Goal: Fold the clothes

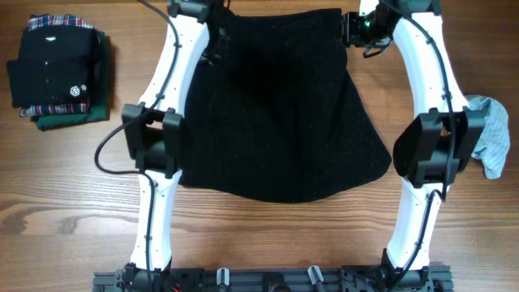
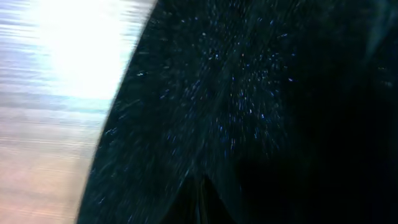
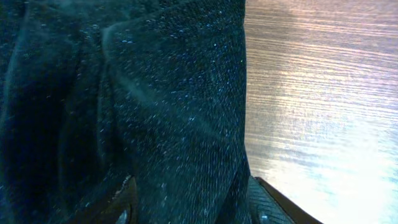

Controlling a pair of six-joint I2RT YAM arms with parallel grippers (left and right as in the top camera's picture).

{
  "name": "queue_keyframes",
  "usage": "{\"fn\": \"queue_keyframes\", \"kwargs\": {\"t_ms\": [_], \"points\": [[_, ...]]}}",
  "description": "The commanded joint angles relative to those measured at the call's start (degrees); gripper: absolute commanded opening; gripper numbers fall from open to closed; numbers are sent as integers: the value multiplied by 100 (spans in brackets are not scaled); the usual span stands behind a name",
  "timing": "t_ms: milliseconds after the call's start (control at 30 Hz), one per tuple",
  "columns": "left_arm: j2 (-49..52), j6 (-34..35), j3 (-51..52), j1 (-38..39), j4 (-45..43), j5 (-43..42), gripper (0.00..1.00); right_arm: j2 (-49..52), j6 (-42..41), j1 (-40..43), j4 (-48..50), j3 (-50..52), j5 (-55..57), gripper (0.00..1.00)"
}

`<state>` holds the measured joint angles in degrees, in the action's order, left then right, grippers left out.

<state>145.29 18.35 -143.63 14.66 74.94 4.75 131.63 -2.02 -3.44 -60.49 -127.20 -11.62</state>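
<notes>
Clothing lies stacked at the table's (image 1: 65, 186) left edge. On top is a smooth black folded garment (image 1: 57, 69) with a small round white logo (image 1: 77, 91), too small to read, and red plaid trim (image 1: 53, 21). A green piece (image 1: 73, 118) lies beneath it.

The black knit garment (image 1: 276, 113) is spread flat at the table's centre between both arms. It is fuzzy, narrow at the far edge and flaring to a curved near hem. At its far left corner the left gripper (image 1: 213, 45) has its jaws pressed together, empty above the knit, though the wrist view is blurred. At the far right corner the right gripper (image 1: 357, 31) has its jaws spread, and its fingers (image 3: 126, 208) straddle the fabric's edge. A crumpled light blue cloth (image 1: 493, 138) lies at the right edge, on the wood-grain tabletop.
</notes>
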Motion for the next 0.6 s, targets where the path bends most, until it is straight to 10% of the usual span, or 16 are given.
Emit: {"fn": "queue_keyframes", "kwargs": {"t_ms": [0, 567], "points": [[162, 9, -59, 15, -168, -52, 4, 341, 39, -9, 127, 15, -203, 56], [361, 11, -59, 28, -527, -90, 4, 1132, -11, 4, 380, 15, -319, 44]]}}
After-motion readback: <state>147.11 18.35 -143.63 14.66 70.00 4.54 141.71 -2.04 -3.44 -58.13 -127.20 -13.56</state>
